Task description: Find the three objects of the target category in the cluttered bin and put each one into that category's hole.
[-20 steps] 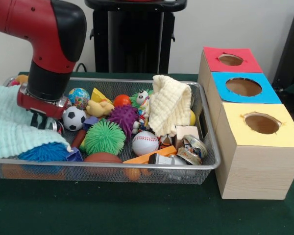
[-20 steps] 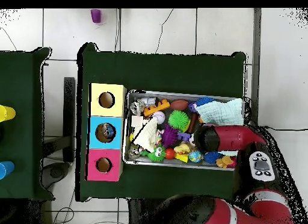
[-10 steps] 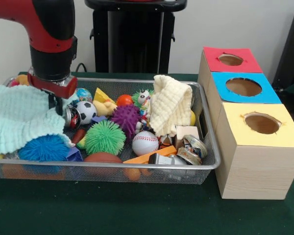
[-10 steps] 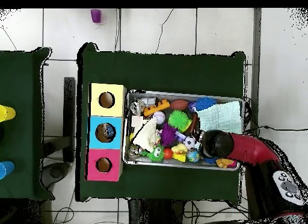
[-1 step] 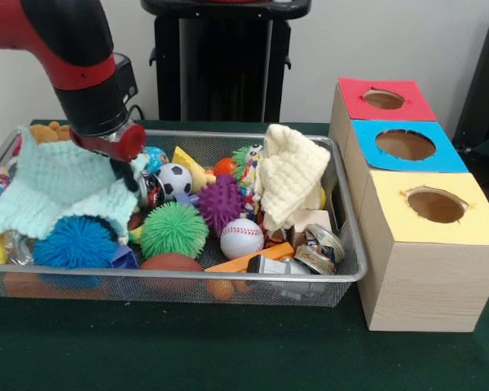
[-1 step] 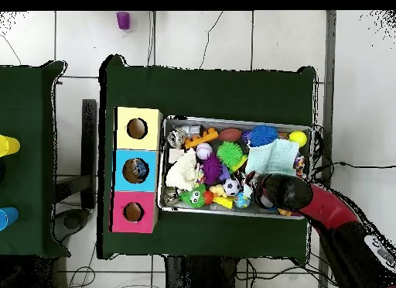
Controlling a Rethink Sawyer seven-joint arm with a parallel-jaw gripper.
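The pincer, its opening hidden from me, sits low in the bin beside the soccer ball at its 3 o'clock, a light, hard, slippery ball best gripped across its middle.

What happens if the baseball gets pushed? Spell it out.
The baseball is round and smooth, so it would likely roll rather than slide. It sits hemmed in by the green spiky ball and the orange block, so it probably would not travel far. It looks firm, unlikely to squash.
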